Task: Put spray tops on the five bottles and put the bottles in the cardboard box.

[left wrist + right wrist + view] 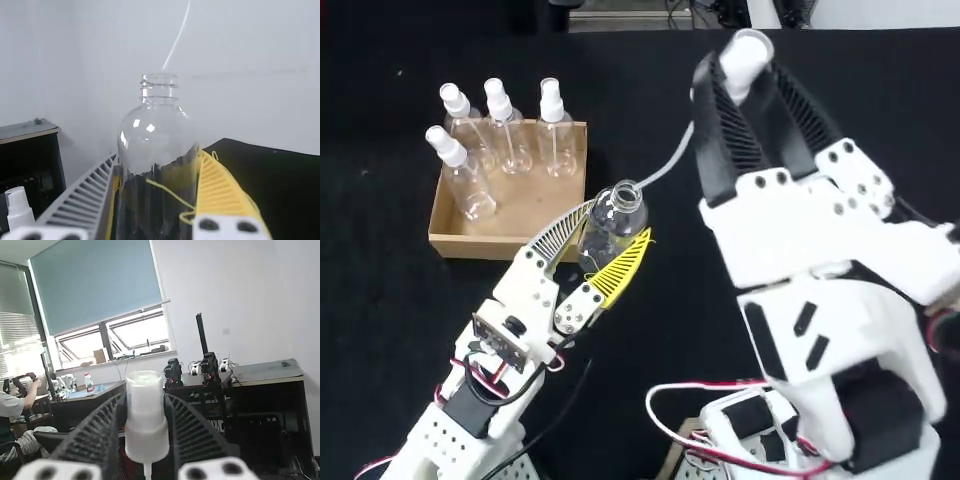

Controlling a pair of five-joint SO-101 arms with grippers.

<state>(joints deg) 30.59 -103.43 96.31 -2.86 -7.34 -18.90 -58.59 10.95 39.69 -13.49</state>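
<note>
Item, nearest the arm bases: left gripper (617,222) (159,157), one grey ribbed finger and one yellow, closed round the lower body of a clear bottle (607,232) (157,150). The bottle is upright to slightly tilted, its threaded mouth open and uncapped, and it is held just beside the near right corner of the cardboard box (470,243). Whether its base rests on the black table (400,330) cannot be told. Item, next out: the cardboard box itself, a shallow open tray holding four bottles (556,135). Each is clear, upright and fitted with a white spray top. Three stand along the box's far wall and one stands toward its left wall. The box's near right floor is bare. Item, farthest and highest: right gripper (742,65) (145,399), black ribbed fingers pressed against both sides of a white spray top (747,50) (145,415), held well up and to the right of the box. A thin dip tube (665,168) (176,35) runs from the spray top down toward the box's near right corner. Its lower end is right at the held bottle's mouth, and it has not entered the neck.
</note>
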